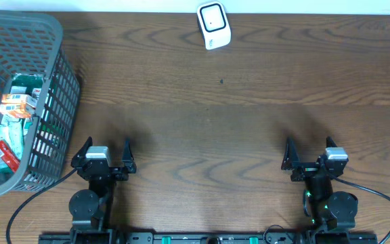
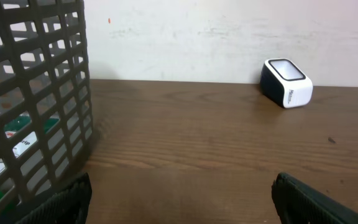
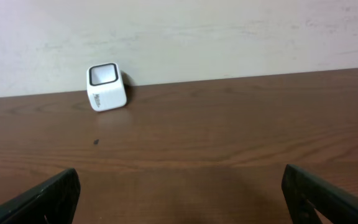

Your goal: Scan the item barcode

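The packets to be scanned lie heaped in the grey mesh basket, just left of the left claw and a little ahead of it. No barcode is legible from here. The white barcode scanner stands well ahead of both claws, roughly between them, at the far edge of the counter, its dark-framed window tilted upward. Both claws are spread wide and hold nothing. The right claw rests well to the right of the basket.

The step in hand looks like fetching one packet, and the left claw is the better placed. It should rise over the basket rim rather than push against the wall. Then it should come down on a top packet and pinch its narrow sides, so the printed faces are free to show to the scanner.
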